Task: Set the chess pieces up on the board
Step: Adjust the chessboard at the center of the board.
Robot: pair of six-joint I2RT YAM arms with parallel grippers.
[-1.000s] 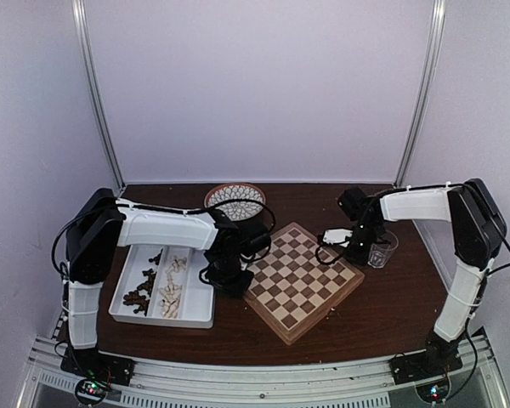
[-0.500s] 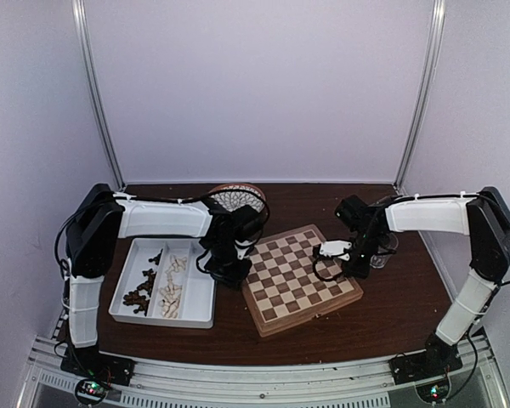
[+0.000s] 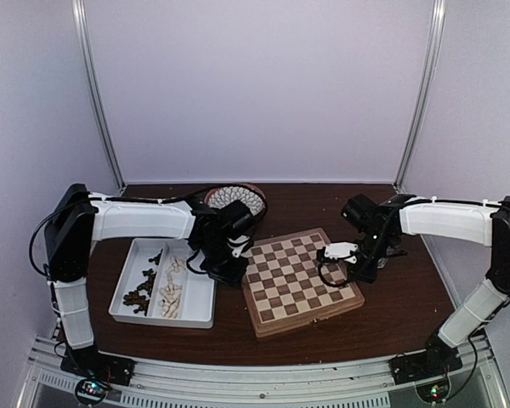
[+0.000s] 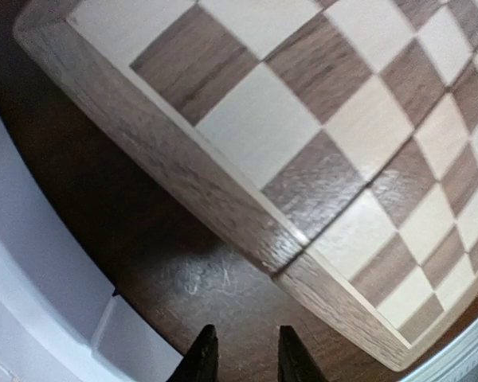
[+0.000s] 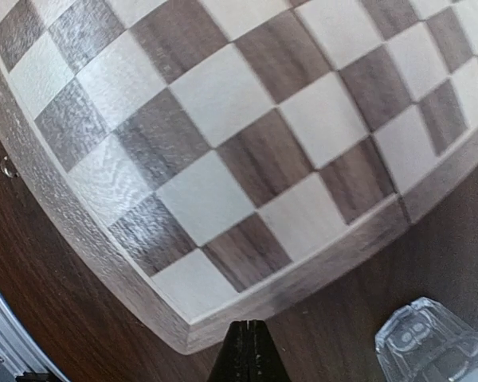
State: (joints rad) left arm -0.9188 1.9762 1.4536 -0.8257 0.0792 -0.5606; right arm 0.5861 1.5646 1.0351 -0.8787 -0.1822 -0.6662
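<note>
1. Left claw [image 4: 245,364]: fingers slightly apart, gripping nothing, low over the bench [image 3: 365,333] just beside the left edge of the board [image 3: 302,280].
2. Left arm: wrist pitched down, forearm level, reaching rightward from its near-left base.
3. Right claw [image 5: 247,354]: fingers pressed together, empty, at the board's right edge, near a clear glass [image 5: 426,342].
4. Right arm: stretched leftward, wrist dropped.
5. The chess pieces [image 3: 138,297] lie in the white tray [image 3: 166,320], left of the board.
</note>
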